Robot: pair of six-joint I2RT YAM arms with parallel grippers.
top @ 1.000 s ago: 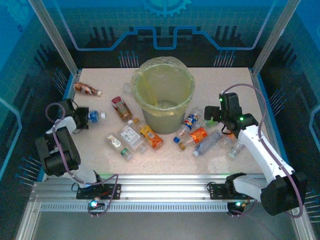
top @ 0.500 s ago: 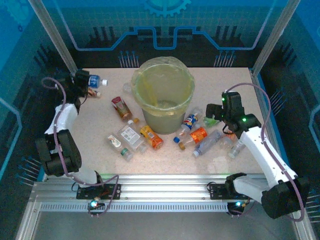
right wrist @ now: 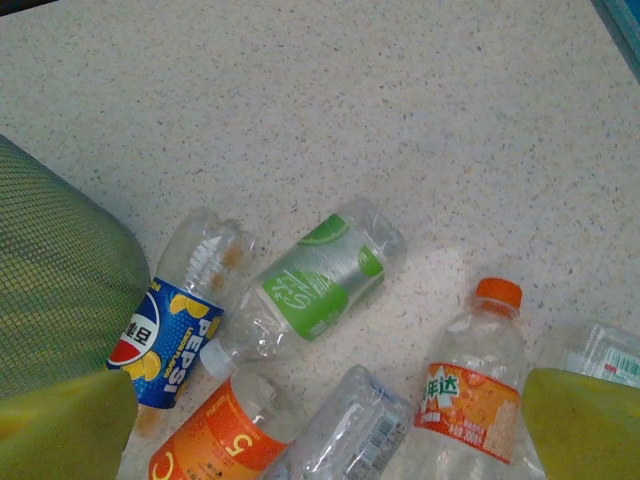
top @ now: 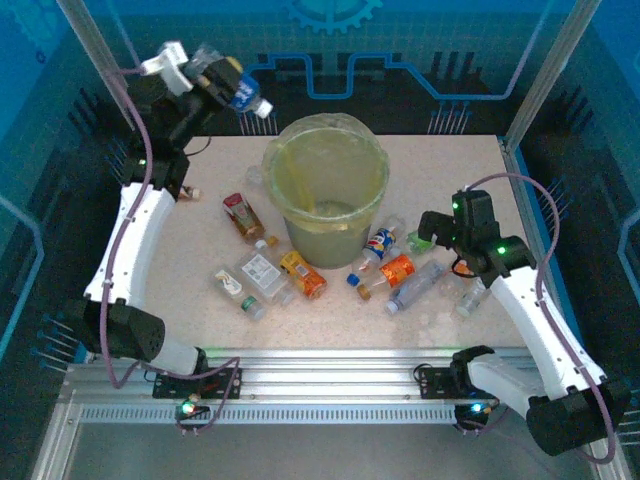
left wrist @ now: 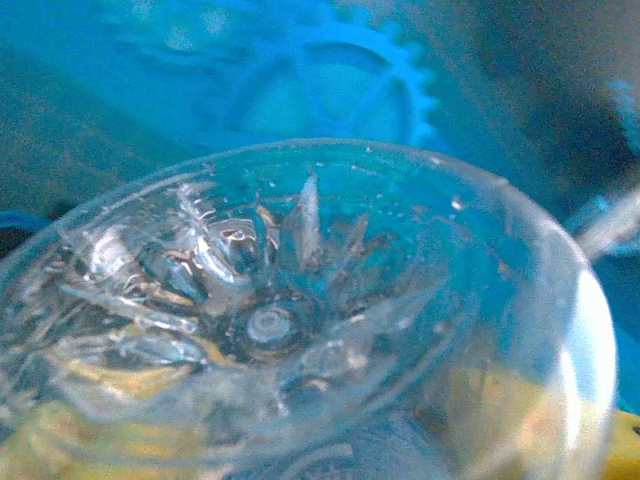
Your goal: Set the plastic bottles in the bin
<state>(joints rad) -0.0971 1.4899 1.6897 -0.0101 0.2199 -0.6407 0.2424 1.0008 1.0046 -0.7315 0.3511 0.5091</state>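
My left gripper (top: 218,80) is raised high at the back left, shut on a clear plastic bottle (top: 243,95) with a blue label and white cap. The bottle hangs in the air just left of the bin's rim. In the left wrist view its ribbed clear base (left wrist: 268,325) is close to the lens. The yellow-green bin (top: 326,190) stands at the table's back centre. My right gripper (top: 432,232) is open, well above a green-label bottle (right wrist: 318,280), with a Pepsi bottle (right wrist: 172,335), an orange-label bottle (right wrist: 215,445) and an orange-capped bottle (right wrist: 470,385) around it.
Several more bottles lie left of and in front of the bin: a red-label one (top: 241,215), clear ones (top: 262,272) and an orange one (top: 303,275). A brown bottle (top: 187,190) lies by the left arm. The bin's wall (right wrist: 55,290) is close on the right gripper's left.
The left arm has lifted the blue-label bottle from the table's left side up and right toward the bin's rim. The right gripper has shifted slightly right and up, still open.
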